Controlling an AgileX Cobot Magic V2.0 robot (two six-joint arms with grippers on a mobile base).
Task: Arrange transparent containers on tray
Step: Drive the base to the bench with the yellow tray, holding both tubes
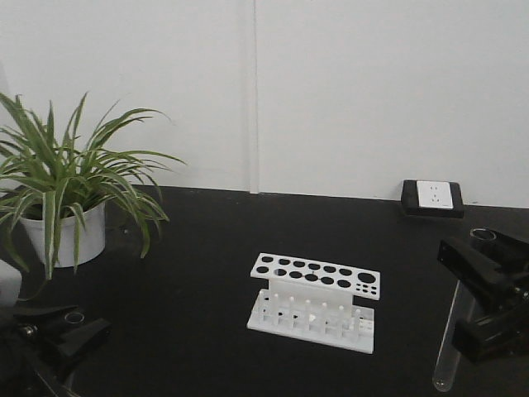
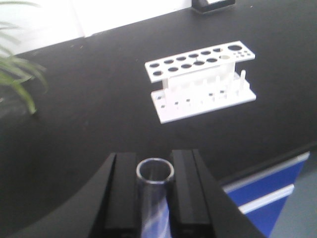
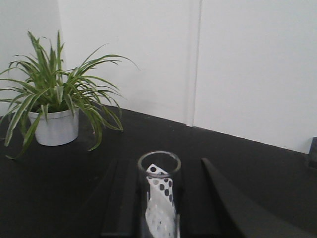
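Each gripper holds one transparent container, a clear glass test tube. In the left wrist view the open rim of the left test tube (image 2: 155, 170) stands pinched between the black fingers of my left gripper (image 2: 155, 174), which is shut on it. At the right of the front view, the other test tube (image 1: 453, 347) hangs slanted down from my right gripper (image 1: 488, 285). In the right wrist view this tube (image 3: 159, 208) sits between the pads of the right gripper (image 3: 159, 171). My left gripper (image 1: 66, 331) is low at the front left. The tray is the white rack mid-table.
A white test tube rack (image 1: 314, 302) with empty holes stands mid-table on the black top, also shown as the rack (image 2: 198, 82). A potted plant (image 1: 70, 236) is at the back left. A wall socket box (image 1: 431, 197) sits at the back right. A blue cabinet front (image 2: 267, 193) lies below the table edge.
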